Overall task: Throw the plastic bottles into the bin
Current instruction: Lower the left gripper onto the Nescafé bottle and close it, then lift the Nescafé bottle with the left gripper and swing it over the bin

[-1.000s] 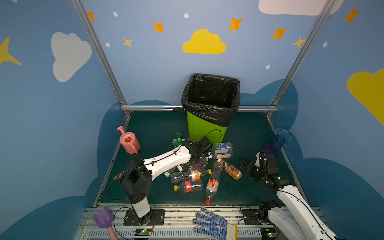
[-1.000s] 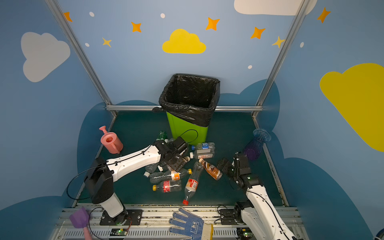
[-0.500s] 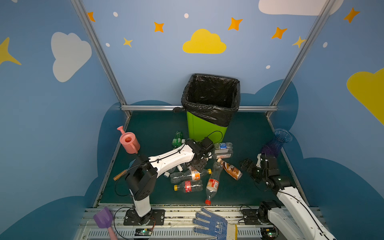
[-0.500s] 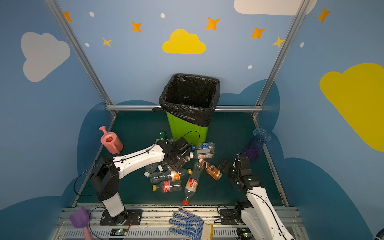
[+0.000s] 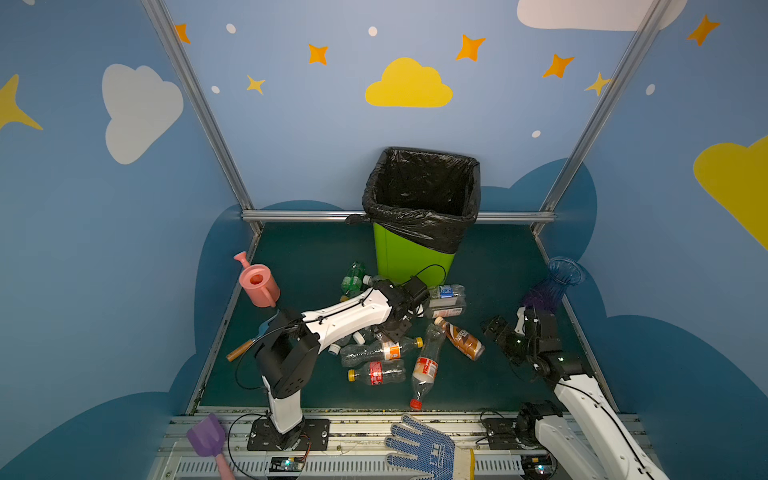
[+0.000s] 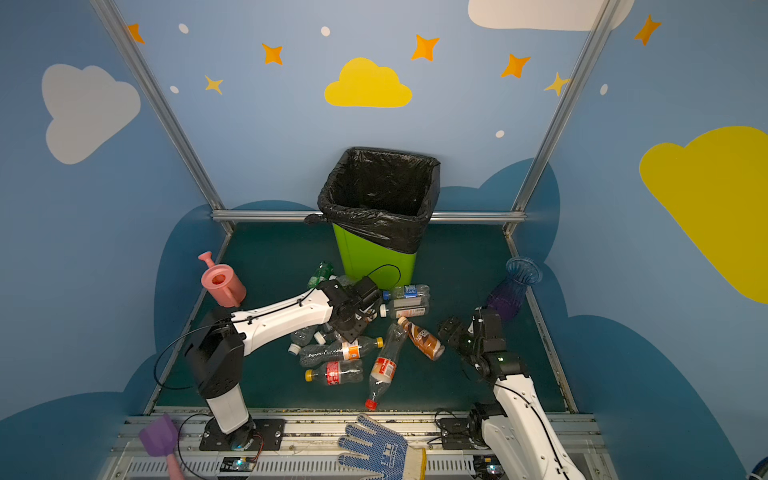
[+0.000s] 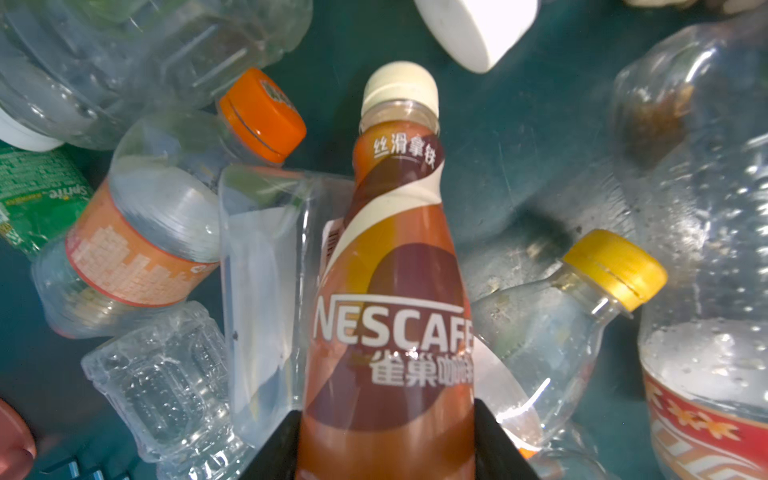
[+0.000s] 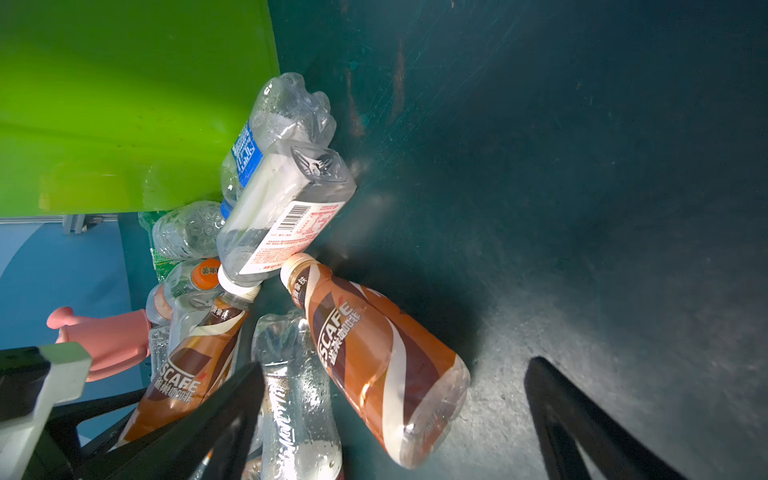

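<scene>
Several plastic bottles [image 5: 376, 352] lie in a heap on the green floor in front of the lime-green bin [image 5: 409, 259], which has a black liner. My left gripper [image 7: 386, 411] is down in the heap, shut on a brown Nescafe bottle [image 7: 392, 291] with a cream cap; both jaws press its sides. From above, the left gripper [image 5: 395, 326] covers that bottle. My right gripper [image 8: 395, 415] is open, low over the floor. The base of a second brown Nescafe bottle [image 8: 374, 361] lies between its fingers, untouched. In a top view the right gripper [image 6: 455, 330] sits just right of that bottle [image 6: 424, 340].
A pink watering can [image 5: 257, 284] stands at the left and a blue ribbed vase [image 5: 557, 282] at the right wall, just behind the right arm. A wooden-handled tool [image 5: 245, 349] lies by the left arm. A blue glove [image 5: 424, 451] and purple shovel [image 5: 205, 436] rest on the front rail.
The left gripper has closed on the brown Nescafe bottle, and the left arm's lower links have swung a little. The right arm has barely moved and stays open.
</scene>
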`<state>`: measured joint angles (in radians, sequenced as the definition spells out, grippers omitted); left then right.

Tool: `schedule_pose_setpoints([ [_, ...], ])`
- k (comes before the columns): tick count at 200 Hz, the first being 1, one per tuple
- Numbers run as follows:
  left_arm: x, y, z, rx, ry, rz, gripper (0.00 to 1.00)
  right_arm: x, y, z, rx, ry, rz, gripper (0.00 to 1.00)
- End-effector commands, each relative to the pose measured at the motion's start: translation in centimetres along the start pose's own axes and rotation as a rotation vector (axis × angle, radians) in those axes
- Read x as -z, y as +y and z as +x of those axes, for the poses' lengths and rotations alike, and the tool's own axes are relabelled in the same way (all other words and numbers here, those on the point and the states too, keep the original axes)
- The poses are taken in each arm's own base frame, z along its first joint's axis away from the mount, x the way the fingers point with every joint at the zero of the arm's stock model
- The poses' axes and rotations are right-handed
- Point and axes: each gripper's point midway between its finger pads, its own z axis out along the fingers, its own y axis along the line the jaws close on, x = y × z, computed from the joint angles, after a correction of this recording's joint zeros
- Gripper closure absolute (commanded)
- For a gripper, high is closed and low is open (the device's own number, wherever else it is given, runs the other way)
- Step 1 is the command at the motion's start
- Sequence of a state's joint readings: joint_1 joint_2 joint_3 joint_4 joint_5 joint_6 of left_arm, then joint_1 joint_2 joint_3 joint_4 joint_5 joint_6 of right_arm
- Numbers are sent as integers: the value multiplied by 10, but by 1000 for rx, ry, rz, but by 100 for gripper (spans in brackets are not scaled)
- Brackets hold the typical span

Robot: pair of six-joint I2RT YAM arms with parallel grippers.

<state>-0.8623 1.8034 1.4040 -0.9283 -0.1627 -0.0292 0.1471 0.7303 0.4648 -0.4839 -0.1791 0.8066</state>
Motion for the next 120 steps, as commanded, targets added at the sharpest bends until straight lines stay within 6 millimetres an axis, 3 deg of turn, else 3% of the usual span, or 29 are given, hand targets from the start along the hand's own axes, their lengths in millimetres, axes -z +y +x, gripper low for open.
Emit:
schedule_pose_setpoints([
  [1,9,-1,-5,1,-21,11,48,0,-7,5,1,12,9,3],
  [51,30,-1,-13,26,-92,44,51,2,-8,1,-9,0,8,3],
  [75,50,2,-17,43,-147,55,51,4,-9,-1,-11,-4,9,3],
  [99,80,5,-24,59,-227,80,51,5,-9,-4,-12,-11,8,3],
  [120,121,12,-30,66,-333,99,51,7,-6,-8,-5,-18,5,3],
])
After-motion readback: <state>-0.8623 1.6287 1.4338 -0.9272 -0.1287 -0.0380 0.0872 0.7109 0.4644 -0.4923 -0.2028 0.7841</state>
